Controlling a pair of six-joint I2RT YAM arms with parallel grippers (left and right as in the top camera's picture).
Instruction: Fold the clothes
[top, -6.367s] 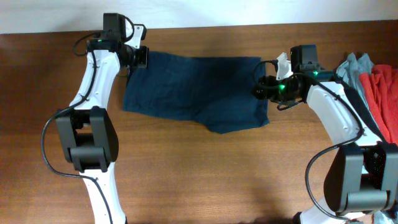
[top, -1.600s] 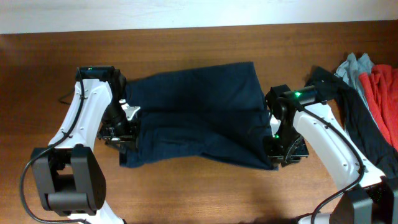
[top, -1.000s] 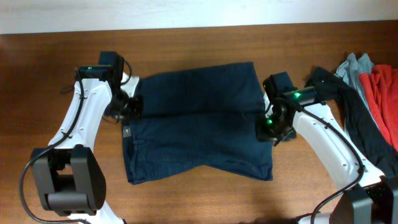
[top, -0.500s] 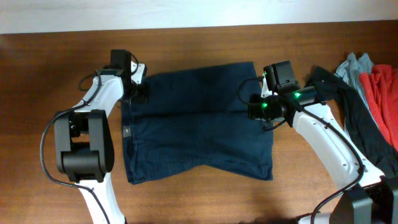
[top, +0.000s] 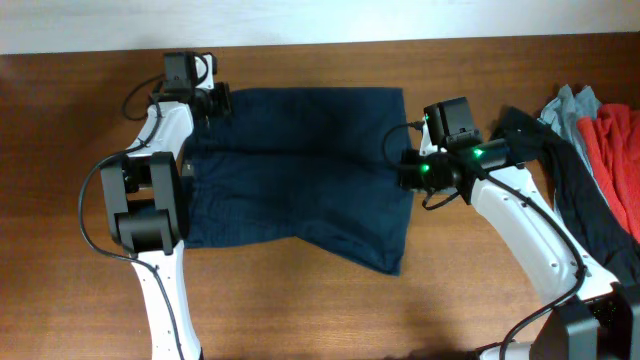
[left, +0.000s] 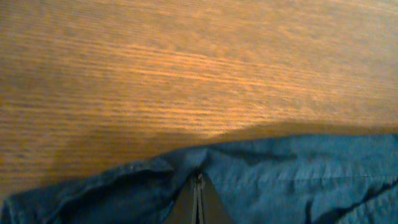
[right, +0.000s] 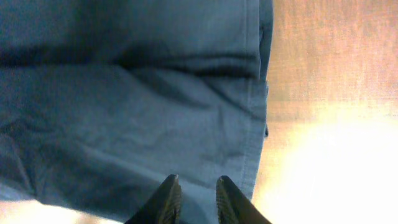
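Brown wooden table (top: 300, 310) with a dark navy blue shorts-like cloth garment (top: 300, 170) spread toward twelve o'clock. Left gripper (left: 199, 180) is pinched tight on its ten o'clock corner. The right gripper (right: 197, 180), jaws slightly parted, sits empty at three o'clock. One-sided pulling could drag the cloth and skew the fold.

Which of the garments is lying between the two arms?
The dark navy shorts, spread flat at centre; the red garment and the pale grey-blue garment sit bunched at the right edge.
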